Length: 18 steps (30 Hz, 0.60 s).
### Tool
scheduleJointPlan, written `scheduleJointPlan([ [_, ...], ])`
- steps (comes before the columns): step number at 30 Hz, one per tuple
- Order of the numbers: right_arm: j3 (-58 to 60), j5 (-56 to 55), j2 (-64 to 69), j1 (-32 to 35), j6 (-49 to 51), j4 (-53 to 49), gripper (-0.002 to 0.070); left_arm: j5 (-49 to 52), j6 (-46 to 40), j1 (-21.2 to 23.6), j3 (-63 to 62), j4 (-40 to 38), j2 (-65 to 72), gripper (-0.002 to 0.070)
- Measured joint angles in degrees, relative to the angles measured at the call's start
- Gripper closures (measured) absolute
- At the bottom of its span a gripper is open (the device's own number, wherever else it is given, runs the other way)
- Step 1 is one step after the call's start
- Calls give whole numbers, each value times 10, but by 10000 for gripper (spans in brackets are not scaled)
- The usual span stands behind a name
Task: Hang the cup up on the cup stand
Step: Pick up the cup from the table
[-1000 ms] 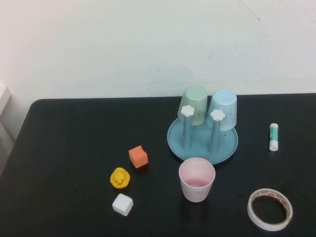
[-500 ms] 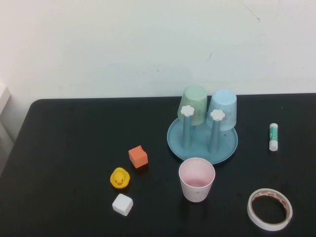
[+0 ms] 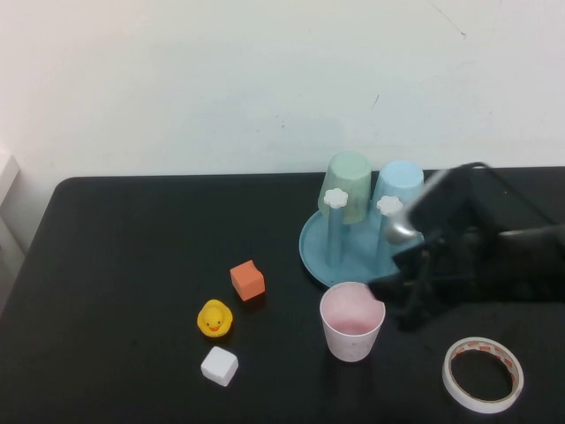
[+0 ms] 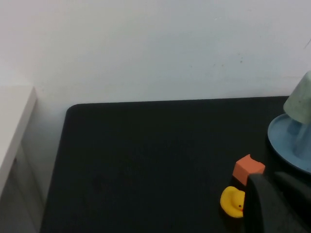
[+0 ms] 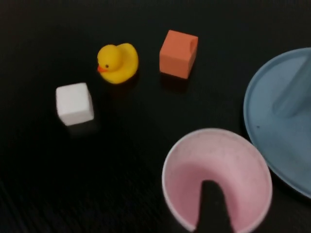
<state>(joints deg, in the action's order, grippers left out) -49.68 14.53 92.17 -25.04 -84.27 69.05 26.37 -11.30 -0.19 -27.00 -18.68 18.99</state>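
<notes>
Cup upright on table, just in front of cup stand. Right gripper at cup's right rim, one finger above cup; jaws apart, nothing clamped. Left gripper off near table's left side, fingers shut.

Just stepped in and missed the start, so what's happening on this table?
The right gripper is at the rim of the pale pink speckled plastic cup, one finger above its mouth. The cup stands upright on the black table, just in front of the round blue-teal cup stand, not hung yet. A pale green cup and a light blue cup already sit upturned on pegs. The left gripper is off to the left, holding nothing.
</notes>
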Motion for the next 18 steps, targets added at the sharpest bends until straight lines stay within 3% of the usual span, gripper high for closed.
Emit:
scheduleJointPlan([
  [3,-42,-8,61,-3,1,15,223,0,1,0,0,-10,0,676],
  [6,-78,-9,113,-4,8,19,209,0,1,0,0,-14,0,676],
  [15,-116,-35,214,-4,8,5,204,-9,0,0,0,-69,0,676],
  [18,-116,-37,230,-4,8,1,235,-22,-2,0,0,-83,0,676],
])
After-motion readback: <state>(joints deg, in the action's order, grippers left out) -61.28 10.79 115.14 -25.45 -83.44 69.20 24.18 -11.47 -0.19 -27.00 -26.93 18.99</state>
